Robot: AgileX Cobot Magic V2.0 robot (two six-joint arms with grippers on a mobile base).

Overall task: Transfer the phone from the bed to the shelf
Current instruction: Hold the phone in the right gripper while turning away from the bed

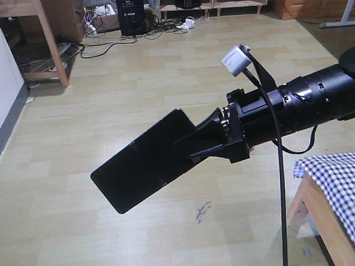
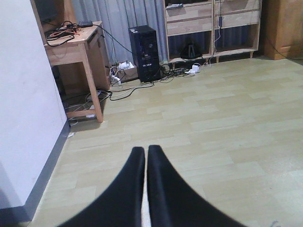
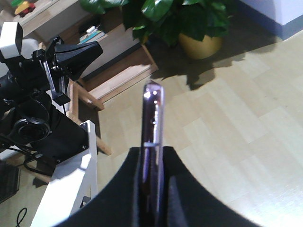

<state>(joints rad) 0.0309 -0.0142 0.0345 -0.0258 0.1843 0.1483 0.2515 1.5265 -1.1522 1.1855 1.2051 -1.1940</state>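
Note:
My right gripper (image 1: pixel 186 145) is shut on one end of the phone (image 1: pixel 141 169), a glossy black slab with a seam across it, held in the air above the pale wood floor. In the right wrist view the phone (image 3: pixel 152 118) stands edge-on between the two black fingers (image 3: pixel 137 179). A corner of the bed (image 1: pixel 342 185), in gingham check on a wooden frame, shows at the lower right, apart from the phone. The light wooden shelf (image 2: pixel 213 23) stands against the far wall. My left gripper (image 2: pixel 146 150) is shut and empty over the floor.
A wooden desk (image 2: pixel 71 47) loaded with cables stands by the white wall (image 2: pixel 23 94). A black computer tower (image 2: pixel 144 52) and floor cables (image 2: pixel 123 90) sit beside it. A potted plant (image 3: pixel 189 23) and low wooden boards (image 3: pixel 118 71) lie beyond the phone.

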